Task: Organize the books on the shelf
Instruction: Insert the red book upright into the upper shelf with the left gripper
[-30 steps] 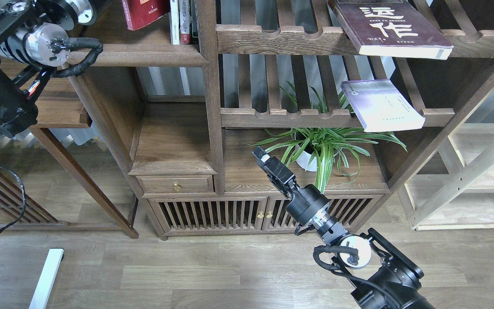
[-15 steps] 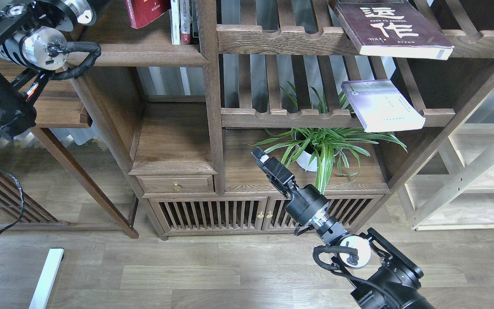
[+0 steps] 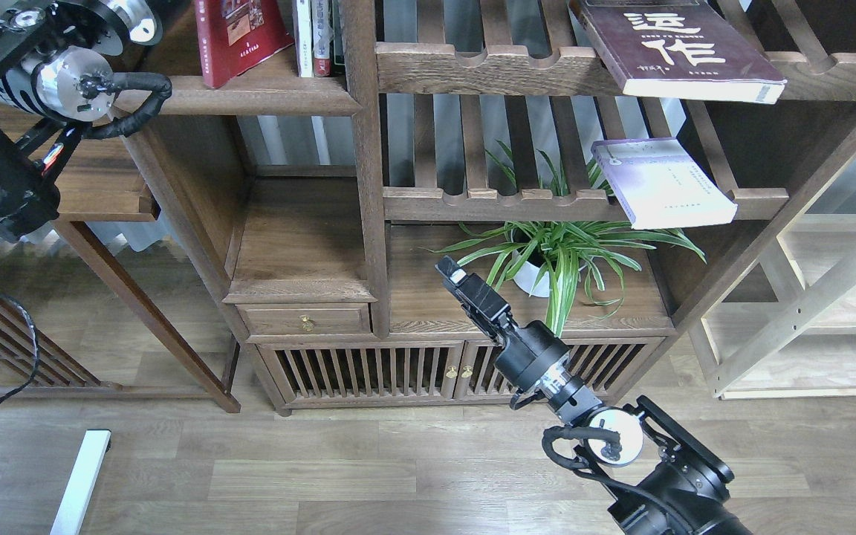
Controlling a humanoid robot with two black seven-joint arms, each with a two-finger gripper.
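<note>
Head view: our books spread over three shelves

The red book (image 3: 238, 37) leans on the solid shelf (image 3: 250, 95) upper left; the maroon book (image 3: 677, 48) and lavender book (image 3: 658, 182) lie on slatted shelves. Our right gripper (image 3: 452, 273) hangs near the plant (image 3: 558, 253), fingers indistinguishable; our left gripper is out of frame.

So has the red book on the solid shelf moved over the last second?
Yes. The red book has slid down and left, toward the solid shelf's front edge, away from the upright white-spined book.
</note>
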